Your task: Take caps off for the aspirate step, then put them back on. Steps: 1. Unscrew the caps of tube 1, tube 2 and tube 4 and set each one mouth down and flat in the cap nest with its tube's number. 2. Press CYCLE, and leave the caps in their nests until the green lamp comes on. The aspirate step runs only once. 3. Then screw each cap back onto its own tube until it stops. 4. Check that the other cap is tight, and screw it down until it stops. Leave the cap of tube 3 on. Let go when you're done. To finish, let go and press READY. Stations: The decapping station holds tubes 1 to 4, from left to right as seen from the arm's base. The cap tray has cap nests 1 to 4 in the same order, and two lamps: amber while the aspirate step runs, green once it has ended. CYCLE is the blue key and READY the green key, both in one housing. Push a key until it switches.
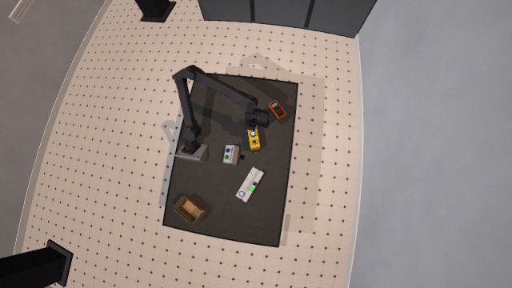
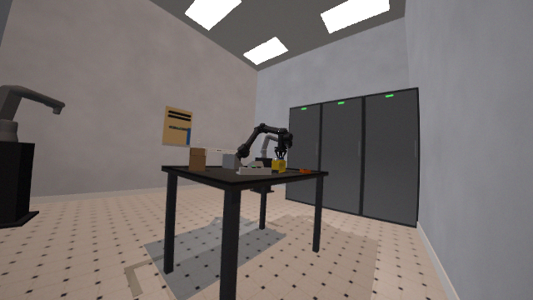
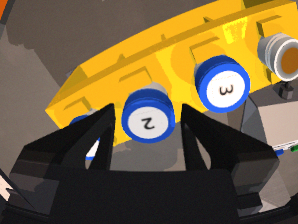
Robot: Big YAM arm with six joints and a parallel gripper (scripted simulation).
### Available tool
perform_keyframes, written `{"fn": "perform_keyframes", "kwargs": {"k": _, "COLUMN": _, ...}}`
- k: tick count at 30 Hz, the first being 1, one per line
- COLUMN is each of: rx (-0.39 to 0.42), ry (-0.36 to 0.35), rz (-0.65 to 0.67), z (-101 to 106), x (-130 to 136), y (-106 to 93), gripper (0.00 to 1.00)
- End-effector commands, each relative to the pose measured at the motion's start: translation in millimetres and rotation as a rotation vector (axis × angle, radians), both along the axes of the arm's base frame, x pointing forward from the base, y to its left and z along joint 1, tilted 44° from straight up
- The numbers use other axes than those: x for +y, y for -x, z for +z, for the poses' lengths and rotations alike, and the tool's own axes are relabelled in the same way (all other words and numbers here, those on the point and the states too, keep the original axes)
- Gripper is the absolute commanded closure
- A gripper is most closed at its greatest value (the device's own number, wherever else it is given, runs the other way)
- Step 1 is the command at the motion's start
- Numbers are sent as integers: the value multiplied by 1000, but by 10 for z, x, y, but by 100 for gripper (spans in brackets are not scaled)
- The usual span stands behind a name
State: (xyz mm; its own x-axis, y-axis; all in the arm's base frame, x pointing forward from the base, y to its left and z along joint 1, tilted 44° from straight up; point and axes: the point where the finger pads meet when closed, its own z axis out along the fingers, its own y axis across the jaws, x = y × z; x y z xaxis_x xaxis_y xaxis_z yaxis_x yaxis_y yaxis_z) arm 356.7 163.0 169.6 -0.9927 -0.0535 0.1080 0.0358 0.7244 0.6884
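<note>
The yellow decapping station point(image 1: 255, 148) point(image 2: 278, 166) point(image 3: 170, 65) stands under the arm. My gripper point(image 3: 148, 110) point(image 2: 280, 157) is open, its fingers on both sides of the blue cap 2 point(image 3: 148, 121), with gaps beside it. Cap 2 sits on its tube. Cap 3 point(image 3: 224, 89) point(image 1: 253, 134) is on its tube. Cap 1 point(image 3: 92, 150) is mostly hidden behind a finger. Tube 4 point(image 3: 289, 60) point(image 1: 254, 142) is uncapped, its brown content showing. The white cap tray point(image 1: 258, 176) point(image 2: 255, 171) holds one cap point(image 1: 242, 194) in its end nest. The green lamp point(image 1: 251, 189) is lit.
The key housing point(image 1: 233, 158) with the blue CYCLE key point(image 1: 227, 150) and green READY key point(image 1: 226, 157) stands between arm base and stations. An orange multimeter point(image 1: 277, 110) point(image 2: 305, 171) lies beyond the station. A brown open box point(image 1: 190, 209) point(image 2: 197, 159) stands near a table corner.
</note>
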Motion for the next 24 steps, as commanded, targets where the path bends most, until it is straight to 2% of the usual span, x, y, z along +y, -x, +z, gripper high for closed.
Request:
{"fn": "perform_keyframes", "kwargs": {"k": 1, "rx": -138, "ry": -25, "rz": 144, "z": 98, "x": 92, "y": -50, "gripper": 51}}
{"fn": "perform_keyframes", "kwargs": {"k": 15, "rx": -521, "ry": -90, "rz": 545, "z": 95, "x": 89, "y": -35, "gripper": 51}}
{"fn": "perform_keyframes", "kwargs": {"k": 17, "rx": -521, "ry": -90, "rz": 545, "z": 95, "x": 89, "y": -35, "gripper": 51}}
{"fn": "perform_keyframes", "kwargs": {"k": 24, "rx": -712, "ry": -123, "rz": 746, "z": 89, "x": 87, "y": -27, "gripper": 51}}
